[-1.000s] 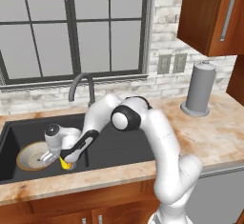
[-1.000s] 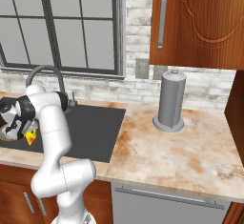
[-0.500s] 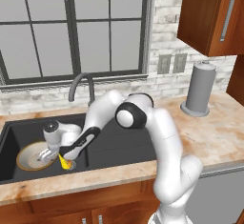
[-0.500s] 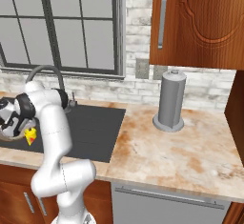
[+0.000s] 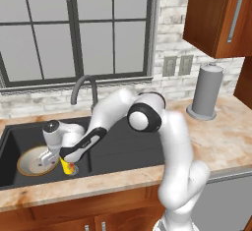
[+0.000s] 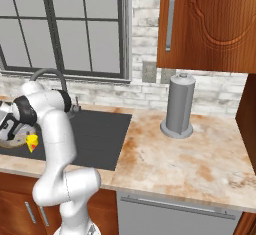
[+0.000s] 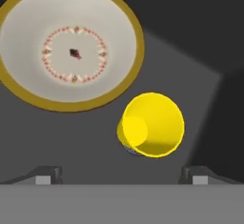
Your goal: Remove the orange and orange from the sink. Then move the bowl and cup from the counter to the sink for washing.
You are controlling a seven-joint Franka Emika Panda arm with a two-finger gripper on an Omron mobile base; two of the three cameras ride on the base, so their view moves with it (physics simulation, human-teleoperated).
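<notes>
The yellow cup [image 7: 152, 125] stands upright on the black sink [image 5: 128, 151] floor, just right of the cream bowl [image 7: 71, 46] with its tan rim. The two sit close together, a narrow strip of sink floor between them. My gripper [image 7: 121, 175] hangs open up and to the left of the cup, a dark fingertip [image 7: 47, 174] on either side and nothing between them. From the left base view the cup [image 5: 68, 167] peeks out under the gripper [image 5: 69, 157], beside the bowl [image 5: 34, 160]. In the right base view the cup [image 6: 32, 141] shows at the sink's [image 6: 100, 129] near left. The oranges are out of view.
A dark curved faucet [image 5: 83, 85] rises behind the basin. A grey paper-towel holder [image 5: 206, 92] stands on the beige counter [image 5: 221, 136] to the right, under brown wall cabinets. The window runs along the back wall.
The arm's elbow has drifted a little to the right and the hand has eased slightly off the cup. Cup and bowl stay put in the sink; the jaws remain open.
</notes>
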